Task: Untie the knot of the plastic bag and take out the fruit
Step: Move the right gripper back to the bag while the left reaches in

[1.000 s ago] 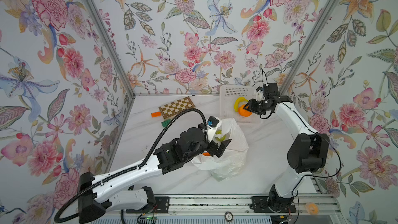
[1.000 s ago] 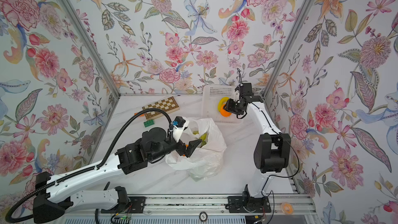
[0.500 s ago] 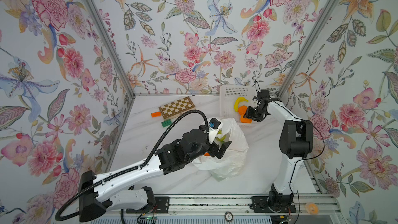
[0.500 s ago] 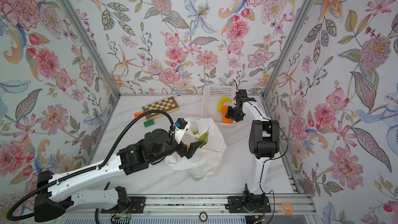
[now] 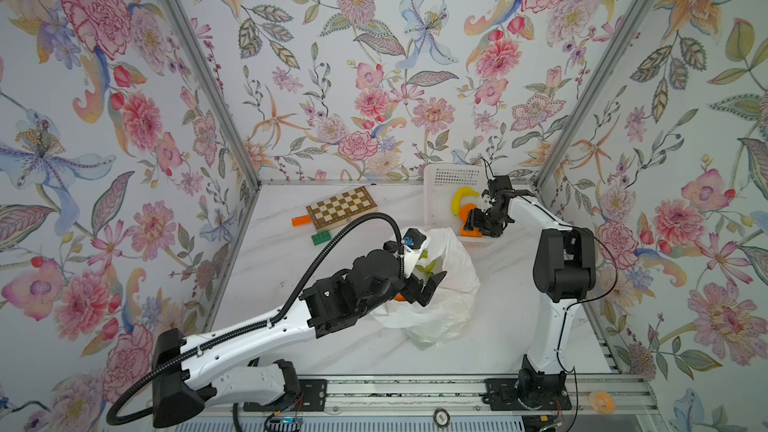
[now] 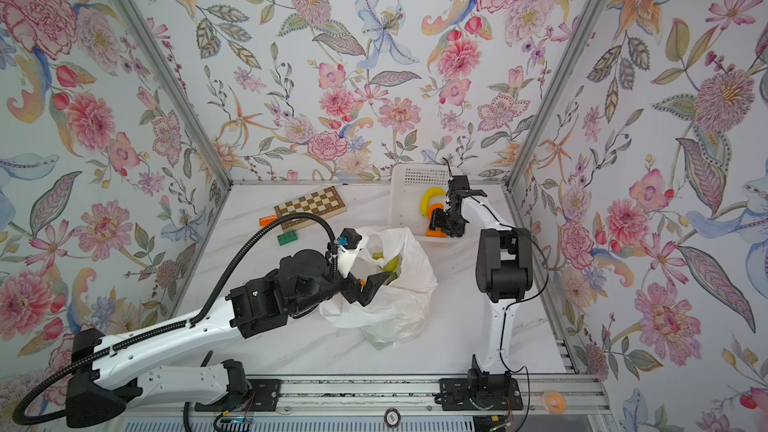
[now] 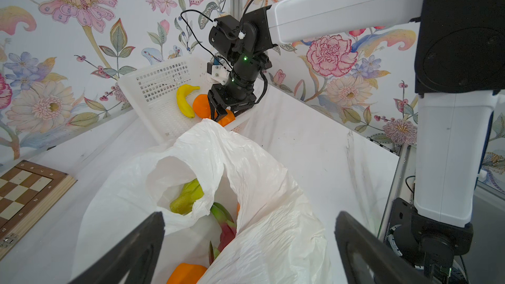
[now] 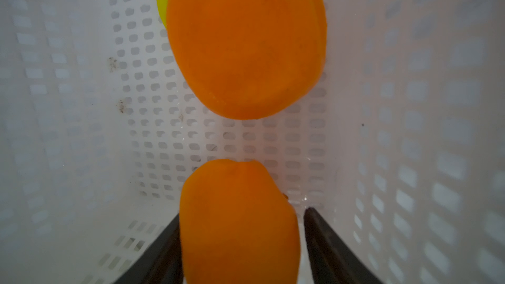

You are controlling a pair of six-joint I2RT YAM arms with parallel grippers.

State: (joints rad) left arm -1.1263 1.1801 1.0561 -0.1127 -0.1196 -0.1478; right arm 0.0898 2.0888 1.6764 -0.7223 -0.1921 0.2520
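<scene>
The plastic bag (image 5: pixel 444 309) lies crumpled mid-table with its mouth open; the knot is out of view. Inside it show a green fruit (image 7: pixel 185 196), a pink-red dragon fruit (image 7: pixel 225 230) and an orange (image 7: pixel 185 273). My left gripper (image 7: pixel 250 217) hangs open just above the bag's mouth (image 5: pixel 430 288), holding nothing. My right gripper (image 8: pixel 243 214) is down inside the white basket (image 5: pixel 440 184). An orange (image 8: pixel 237 222) stands between its jaws, against one finger with a gap to the other. A second orange (image 8: pixel 246 45) lies just beyond it.
A yellow banana (image 5: pixel 462 197) lies in the basket by the oranges. A chessboard (image 5: pixel 341 206), an orange block (image 5: pixel 301 221) and a green block (image 5: pixel 321 237) sit at the back left. The right arm's base (image 5: pixel 540 384) stands at the front right.
My right gripper has carried the orange down toward the basket's near end and its jaws have spread off it. The left arm has hardly moved.
</scene>
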